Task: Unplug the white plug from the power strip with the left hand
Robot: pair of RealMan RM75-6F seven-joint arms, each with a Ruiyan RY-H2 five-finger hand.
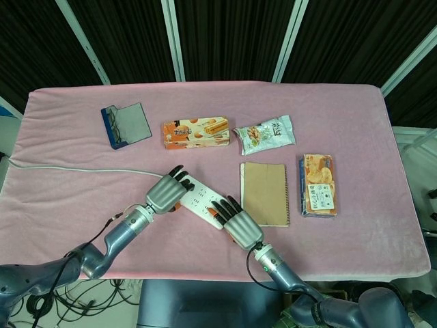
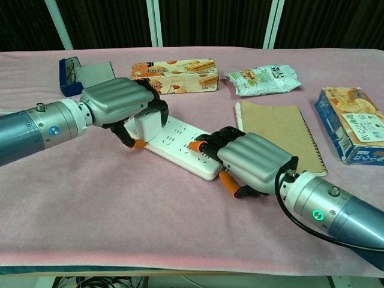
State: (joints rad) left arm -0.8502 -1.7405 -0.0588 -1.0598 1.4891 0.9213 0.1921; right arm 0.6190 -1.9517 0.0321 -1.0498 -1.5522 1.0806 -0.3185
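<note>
A white power strip (image 2: 180, 144) (image 1: 199, 202) lies slanted on the pink cloth near the front middle. The white plug (image 2: 147, 124) stands in its left end. My left hand (image 2: 117, 103) (image 1: 164, 193) is curled over the plug and grips it between thumb and fingers. My right hand (image 2: 249, 157) (image 1: 235, 220) lies on the strip's right end, fingers pressing down on it. A grey cord (image 1: 75, 168) runs from the strip off to the table's left edge.
Behind the strip are an orange biscuit box (image 2: 175, 69), a snack bag (image 2: 264, 79) and a blue case with glasses (image 2: 84, 74). A brown notebook (image 2: 282, 133) lies right of my right hand, and another snack box (image 2: 354, 123) sits at the far right.
</note>
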